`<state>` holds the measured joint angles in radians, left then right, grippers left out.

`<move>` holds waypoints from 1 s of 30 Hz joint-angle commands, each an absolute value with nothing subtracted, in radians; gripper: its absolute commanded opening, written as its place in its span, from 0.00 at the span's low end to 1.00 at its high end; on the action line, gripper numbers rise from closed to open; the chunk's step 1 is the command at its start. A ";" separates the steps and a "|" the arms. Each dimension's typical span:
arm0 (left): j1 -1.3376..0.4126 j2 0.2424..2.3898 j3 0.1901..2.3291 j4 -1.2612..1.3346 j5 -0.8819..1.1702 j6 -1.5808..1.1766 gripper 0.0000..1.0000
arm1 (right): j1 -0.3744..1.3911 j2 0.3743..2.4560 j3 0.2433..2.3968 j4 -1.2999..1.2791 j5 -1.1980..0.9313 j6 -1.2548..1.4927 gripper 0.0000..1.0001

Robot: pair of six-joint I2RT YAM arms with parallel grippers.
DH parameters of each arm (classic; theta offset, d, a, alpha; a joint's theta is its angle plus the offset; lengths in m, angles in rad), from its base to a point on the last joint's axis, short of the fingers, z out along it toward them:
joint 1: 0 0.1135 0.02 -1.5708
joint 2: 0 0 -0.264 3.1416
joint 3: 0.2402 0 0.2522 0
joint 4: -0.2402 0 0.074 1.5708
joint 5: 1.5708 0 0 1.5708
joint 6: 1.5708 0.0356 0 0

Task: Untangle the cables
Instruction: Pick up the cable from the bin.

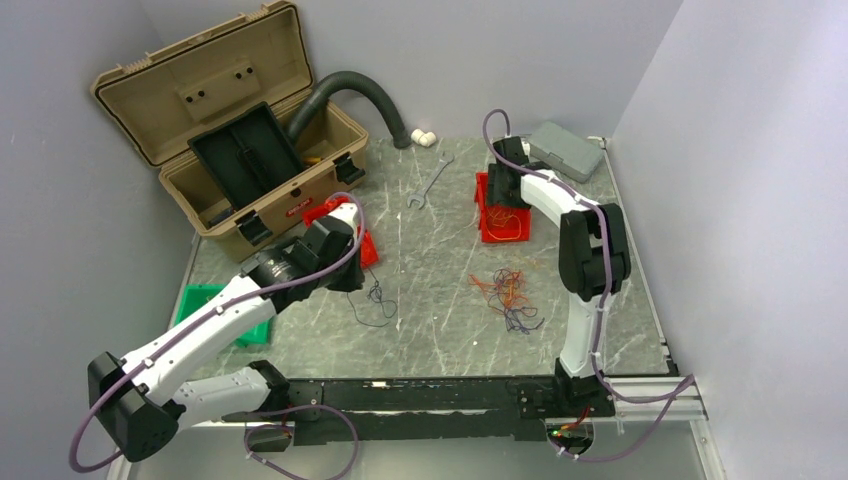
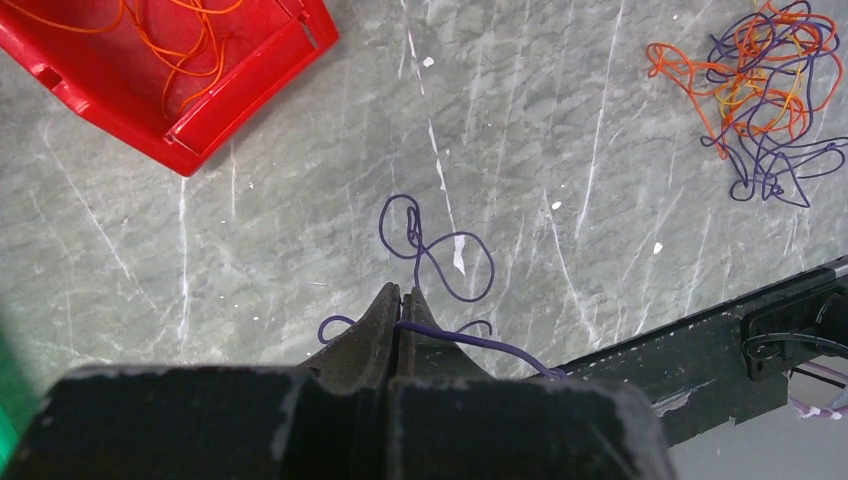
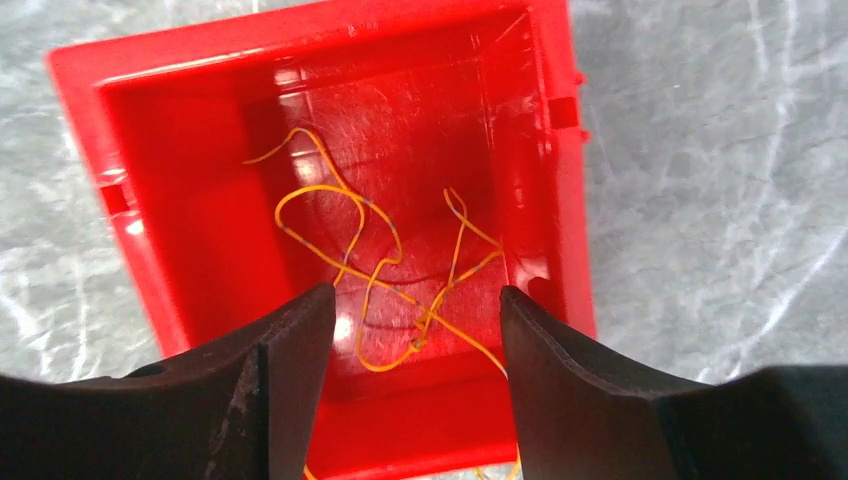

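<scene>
Quick read on where you stood at this point. Far left in the overhead view there was a green bin, mostly behind your arm, and I couldn't tell if anything was in it.

Your left gripper had its fingers pressed together on a single purple wire. The wire's loops lay on the table at 12 o'clock from the tips, and a tail ran off toward 4 o'clock. At about 10 o'clock from the tips sat a red bin with loose orange wire in it. So my guess is the orange sorting was underway, and this purple strand was out of the knot but not yet dropped anywhere.

In the middle, the tangle sat on the table at roughly 3 o'clock from that purple wire, well apart from both of your grippers. It was a real knot of orange, yellow and purple strands looped through each other. That was the bulk of what you had left.

On the right, your right gripper had its fingers spread wide with nothing between them, hanging over a second red bin. Yellow wire lay loose on the floor of that bin, though I couldn't say whether it was one strand or several. From overhead, that bin was at 12 o'clock from the tangle.

I'd call it partway: you had a few strands separated by colour, but most of the clump wasn't picked apart yet.
</scene>
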<state>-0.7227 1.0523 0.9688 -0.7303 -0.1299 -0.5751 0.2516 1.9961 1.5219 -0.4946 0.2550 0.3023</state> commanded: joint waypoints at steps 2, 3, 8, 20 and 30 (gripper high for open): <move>-0.720 1.078 0.975 -0.684 -0.111 -0.540 0.00 | 0.251 2.091 1.582 -0.524 0.256 0.319 0.65; -0.721 1.080 0.979 -0.684 -0.112 -0.538 0.00 | 0.249 2.106 1.582 -0.527 0.255 0.326 0.64; -0.720 1.076 0.984 -0.692 -0.124 -0.530 0.00 | 0.249 2.152 1.568 -0.522 0.237 0.341 0.46; -0.712 1.039 1.063 -0.797 -0.281 -0.456 0.00 | 0.258 1.771 1.522 -0.559 0.193 0.324 0.00; -0.676 0.970 1.267 -0.909 -0.458 -0.351 0.00 | 0.532 1.441 1.563 -0.698 0.034 0.281 0.00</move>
<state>-0.6907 1.0172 1.1770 -0.8581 -0.3485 -0.4152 0.3767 1.5150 1.5066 -0.5884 0.1242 0.3161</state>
